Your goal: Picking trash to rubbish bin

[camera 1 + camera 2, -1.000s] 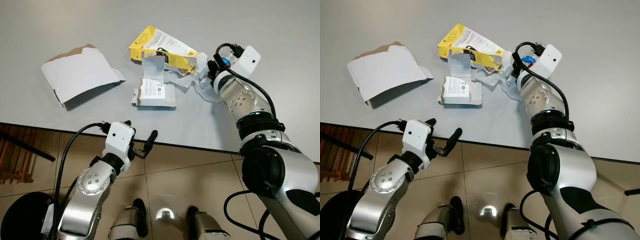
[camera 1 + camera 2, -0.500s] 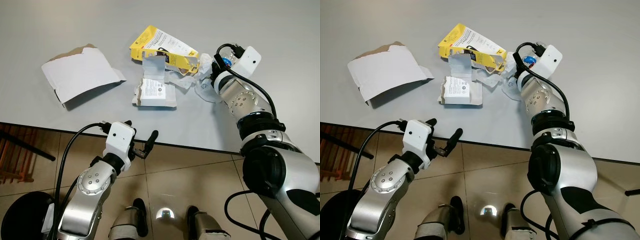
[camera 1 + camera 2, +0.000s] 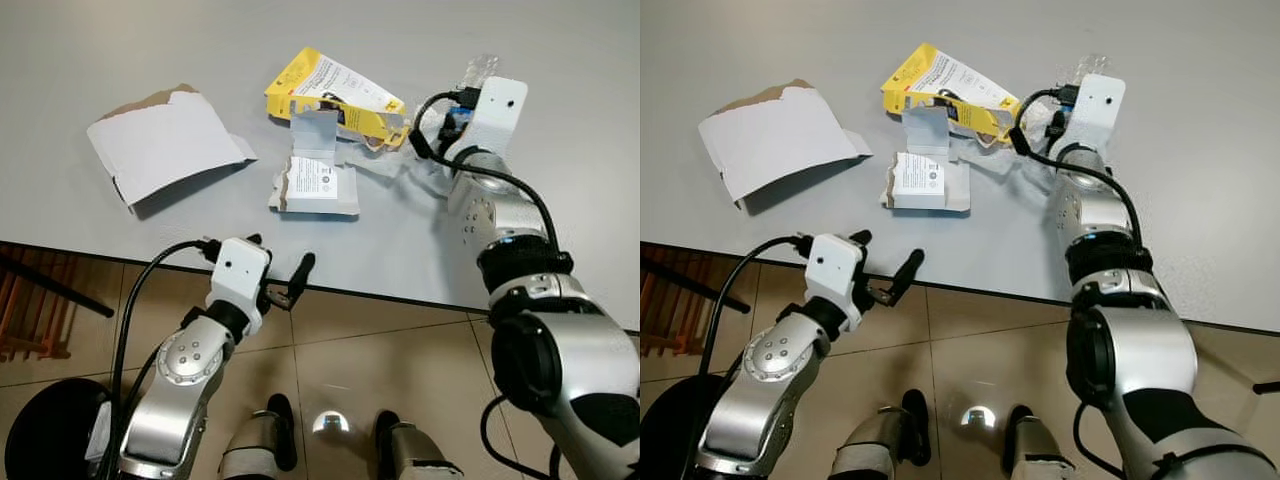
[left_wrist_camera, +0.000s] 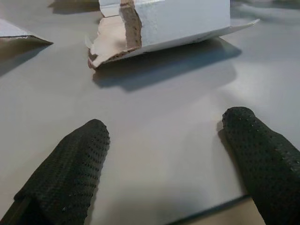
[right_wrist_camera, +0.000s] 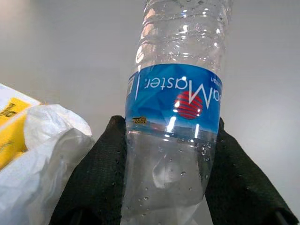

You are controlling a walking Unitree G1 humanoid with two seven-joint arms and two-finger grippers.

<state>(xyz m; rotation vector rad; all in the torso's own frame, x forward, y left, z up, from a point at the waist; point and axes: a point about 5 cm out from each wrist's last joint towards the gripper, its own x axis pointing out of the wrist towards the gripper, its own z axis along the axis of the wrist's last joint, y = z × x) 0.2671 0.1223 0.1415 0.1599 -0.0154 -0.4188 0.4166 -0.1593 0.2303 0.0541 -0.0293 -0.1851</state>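
Here the right gripper [image 5: 164,187] is clamped on a clear plastic water bottle with a blue label [image 5: 176,101], one black finger pressed to each side of its upper body. That grip beside the label looks chosen so the smooth, crushable walls sit squarely between the pads. Just beside those fingers lies a crumpled white plastic wrapper [image 5: 44,154], touching one of them, and past it a torn yellow cardboard box [image 3: 335,95]. Further from this gripper, on the grey table [image 3: 150,50], rest a small white printed carton with its flap up [image 3: 318,178] and a flattened white cardboard sleeve [image 3: 165,145].

The left gripper [image 4: 173,154] hovers at the near table edge with its fingers spread wide and nothing between them; the small carton sits ahead of its tips, well within reach, probably so it can take that piece next. A round black bin [image 3: 45,435] stands on the tiled floor below and behind this arm, likely the place for the bottle.
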